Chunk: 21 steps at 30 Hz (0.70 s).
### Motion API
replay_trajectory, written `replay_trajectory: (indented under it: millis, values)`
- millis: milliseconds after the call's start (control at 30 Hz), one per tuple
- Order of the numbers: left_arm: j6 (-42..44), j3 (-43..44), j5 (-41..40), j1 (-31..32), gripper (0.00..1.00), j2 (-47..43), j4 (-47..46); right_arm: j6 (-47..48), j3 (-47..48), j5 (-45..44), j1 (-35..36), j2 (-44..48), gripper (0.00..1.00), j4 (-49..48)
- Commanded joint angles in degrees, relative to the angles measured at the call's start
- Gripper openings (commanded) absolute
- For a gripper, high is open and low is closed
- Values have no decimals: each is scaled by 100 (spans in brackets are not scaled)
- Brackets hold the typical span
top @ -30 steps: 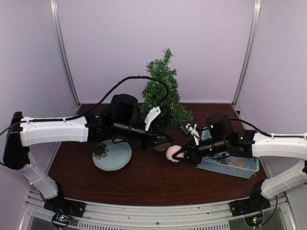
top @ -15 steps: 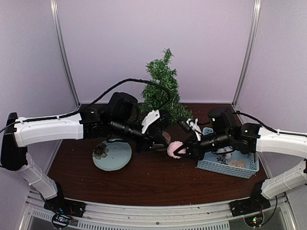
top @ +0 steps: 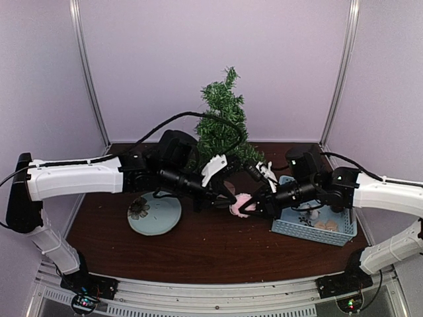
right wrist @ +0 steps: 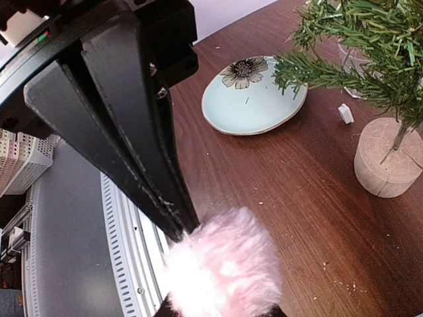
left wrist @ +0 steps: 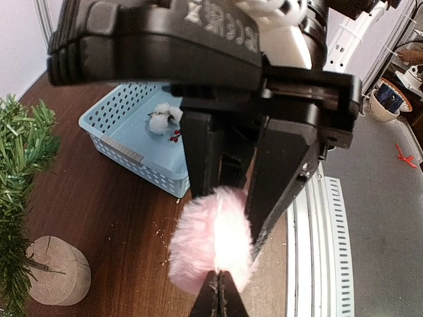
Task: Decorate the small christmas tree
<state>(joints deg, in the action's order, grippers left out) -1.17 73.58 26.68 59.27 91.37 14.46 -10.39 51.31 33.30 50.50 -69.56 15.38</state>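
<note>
Your right pincer [top: 250, 209]: clamped on the pink pompom [top: 240, 203], offering it for handover | your left pincer [top: 229, 198]: shut tight, tips in the fluff, probably taking it over | small christmas tree [top: 223, 125]: upright near the surface's [top: 198, 257] middle, just behind both.

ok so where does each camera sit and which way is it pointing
Top external: above and behind the bases, looking down at the small christmas tree; both arms show, left gripper and right gripper meeting at the pink pompom.
Left wrist: on the left arm, facing the right gripper and blue basket; own shut fingertips at bottom.
Right wrist: on the right arm, facing the left gripper and plate; own fingers barely show.
Shared: both wrist views show pompom and wooden stump.
</note>
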Motion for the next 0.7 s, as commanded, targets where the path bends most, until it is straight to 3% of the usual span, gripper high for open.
replay_trajectory:
  millis: [0, 233, 467, 567, 667]
  values:
    - [-249, -371, -377, 13, 0, -366, -367, -30, 47, -367, 27, 196, 0, 102]
    - [-582, -1475, -1009, 5, 0, -1020, -979, -464, -146, -655, -147, 477, 0, -166]
    - [-559, -2220, -1097, 8, 31, -1507, -1088, -428, 63, -825, -200, 563, 0, -132]
    - [-463, -2307, -1119, 3, 49, -1682, -1123, -361, 262, -768, -207, 535, 0, -29]
    - [-269, -2207, -1092, 8, 55, -1708, -1113, -295, 441, -695, -201, 506, 0, 69]
